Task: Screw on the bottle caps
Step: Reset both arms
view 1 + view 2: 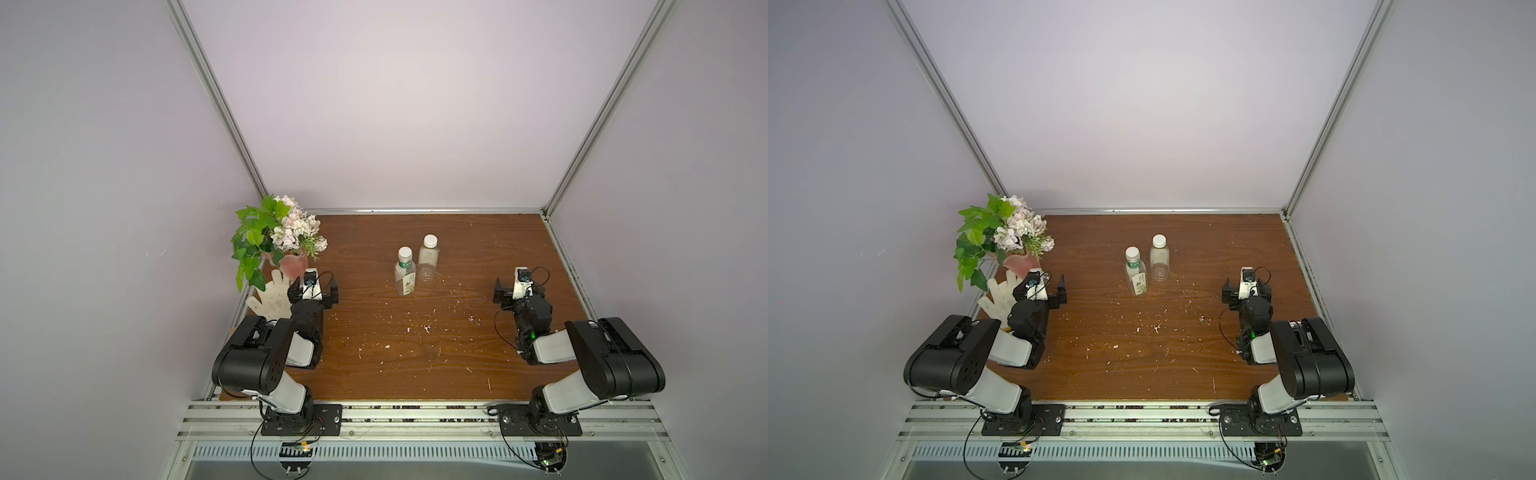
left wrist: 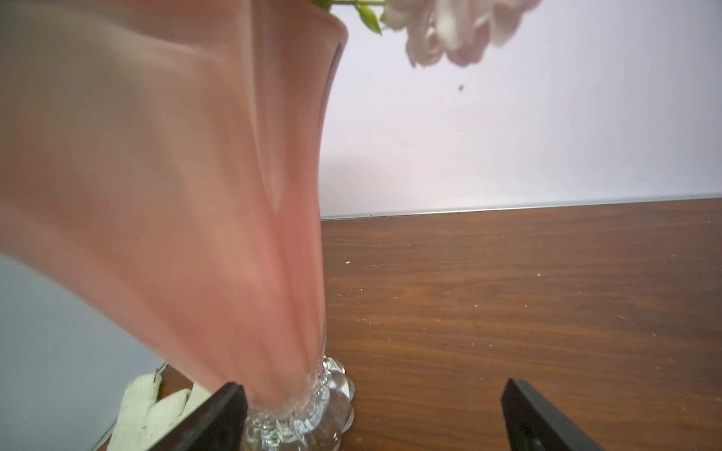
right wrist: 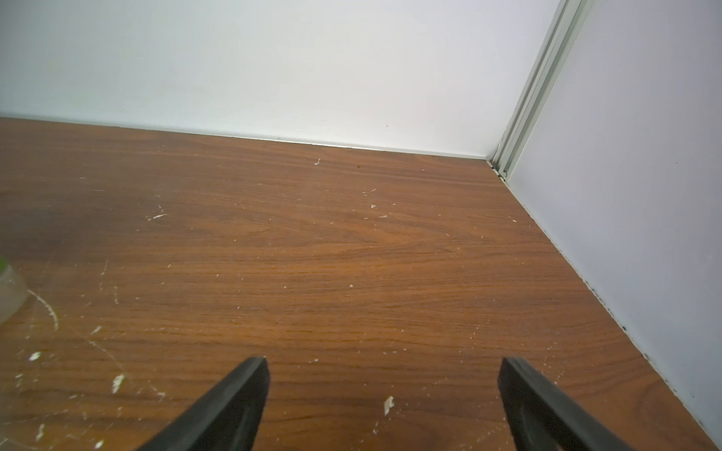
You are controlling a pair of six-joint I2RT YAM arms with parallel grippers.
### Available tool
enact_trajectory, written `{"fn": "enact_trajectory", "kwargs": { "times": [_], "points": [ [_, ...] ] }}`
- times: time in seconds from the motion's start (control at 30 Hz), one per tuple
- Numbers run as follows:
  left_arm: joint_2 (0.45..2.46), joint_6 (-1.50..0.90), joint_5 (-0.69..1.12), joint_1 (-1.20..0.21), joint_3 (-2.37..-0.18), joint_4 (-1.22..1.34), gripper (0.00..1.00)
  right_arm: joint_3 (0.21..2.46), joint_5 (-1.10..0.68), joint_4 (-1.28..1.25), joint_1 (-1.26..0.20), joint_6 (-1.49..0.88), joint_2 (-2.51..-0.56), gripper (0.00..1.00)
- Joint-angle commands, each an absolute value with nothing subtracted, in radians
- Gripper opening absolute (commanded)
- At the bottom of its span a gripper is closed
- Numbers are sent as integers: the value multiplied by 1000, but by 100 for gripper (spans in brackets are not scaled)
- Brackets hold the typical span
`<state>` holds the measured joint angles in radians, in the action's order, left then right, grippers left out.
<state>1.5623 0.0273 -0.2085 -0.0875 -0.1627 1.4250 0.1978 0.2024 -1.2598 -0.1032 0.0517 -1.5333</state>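
Toward twelve o'clock on the brown wooden tabletop stands the green-labelled clear plastic bottle under its round white cap. Just at its one o'clock stands the plain clear bottle under a like white cap. My left pincer gapes empty at their nine o'clock beside the pink glass vase. My right pincer gapes empty at their three o'clock.

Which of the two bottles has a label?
The bottle nearer the robot, with a green-white label and a green neck ring. The farther bottle beside it is plain clear plastic.
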Motion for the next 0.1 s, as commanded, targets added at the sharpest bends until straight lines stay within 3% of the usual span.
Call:
{"fn": "enact_trajectory", "kwargs": {
  "times": [0.0, 0.07],
  "points": [
    [1549, 12, -169, -69, -163, 1399, 99, 213, 191, -1287, -100, 37, -1520, 99],
    [1548, 22, -162, -71, -132, 1449, 99, 213, 193, -1287, -100, 37, -1519, 99]
  ]
}}
